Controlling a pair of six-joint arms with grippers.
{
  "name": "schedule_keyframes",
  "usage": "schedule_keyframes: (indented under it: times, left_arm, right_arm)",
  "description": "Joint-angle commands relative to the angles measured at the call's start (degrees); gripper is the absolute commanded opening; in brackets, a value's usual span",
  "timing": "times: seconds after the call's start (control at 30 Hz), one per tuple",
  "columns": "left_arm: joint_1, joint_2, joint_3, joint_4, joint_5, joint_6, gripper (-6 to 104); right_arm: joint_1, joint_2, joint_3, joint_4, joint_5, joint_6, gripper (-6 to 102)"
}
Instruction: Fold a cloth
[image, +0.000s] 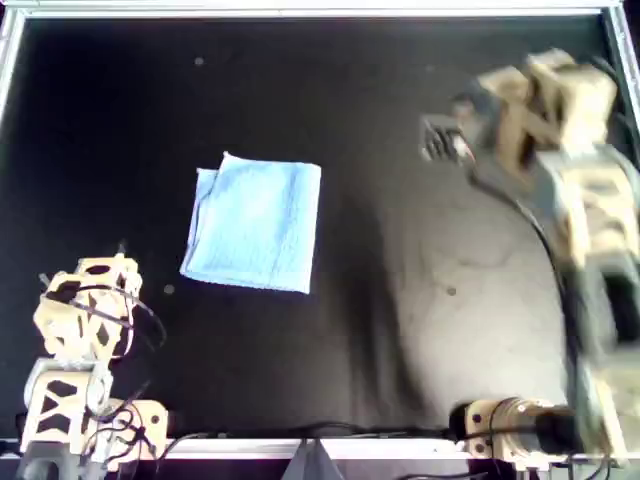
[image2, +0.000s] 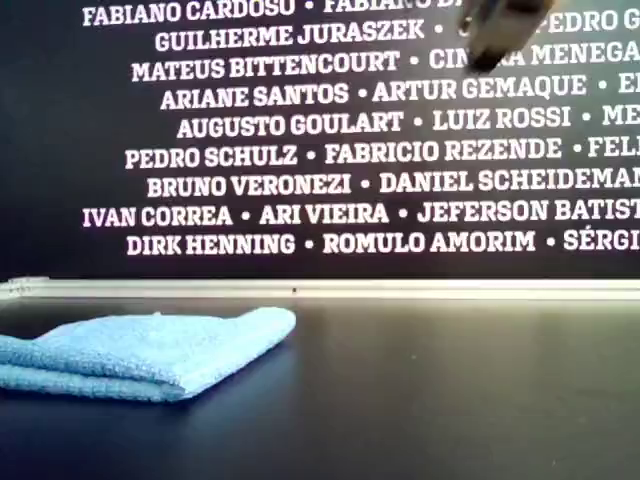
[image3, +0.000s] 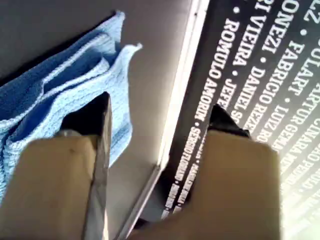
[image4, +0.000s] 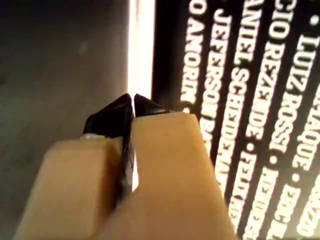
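Note:
The light blue cloth (image: 255, 225) lies folded into a small layered rectangle on the black table, left of centre in the overhead view. It also shows at the exterior view's left (image2: 150, 350) and in the left wrist view (image3: 55, 95). My left gripper (image3: 160, 117) is open and empty, short of the cloth and not touching it. In the overhead view it sits at the lower left (image: 120, 252). My right gripper (image4: 132, 104) is shut with nothing between its fingertips. It is raised and blurred at the overhead view's upper right (image: 438, 140), far from the cloth.
A metal rail (image: 300, 8) edges the black table (image: 400, 300) along the far side. Behind it stands a dark wall with white printed names (image2: 350, 150). A blurred part of an arm (image2: 500, 30) shows at the exterior view's top.

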Motion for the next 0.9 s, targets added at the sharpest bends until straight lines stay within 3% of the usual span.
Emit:
schedule_keyframes:
  times: [0.0, 0.13, 0.27, 0.47, 0.7, 0.87]
  left_arm:
    - [1.1, 1.5, -0.7, 0.0, -0.4, 0.1, 68]
    - [1.1, 1.5, -0.7, 0.0, -0.4, 0.1, 68]
    - [1.0, 1.4, -0.7, 0.0, -0.4, 0.0, 68]
    - [1.1, 1.1, -0.7, 0.0, -0.4, -0.6, 68]
    - [0.8, 1.1, -0.7, 0.0, -0.4, -0.6, 68]
    - [0.8, 1.1, -0.7, 0.0, -0.4, -0.6, 68]
  right_arm:
    - [-1.1, 20.6, 17.2, -0.3, 0.5, -0.44, -2]
    - [-3.8, 32.4, 34.8, -7.6, 3.7, -0.53, -2]
    - [-11.2, 37.9, 50.7, -21.4, 6.8, -0.44, -2]
    - [-19.2, 39.4, 67.8, -39.9, 5.8, -0.09, -2]
    - [-19.4, 42.9, 80.9, -52.4, 5.8, 0.44, -1]
    - [-19.2, 58.6, 91.3, -55.1, 5.8, -0.18, -1]
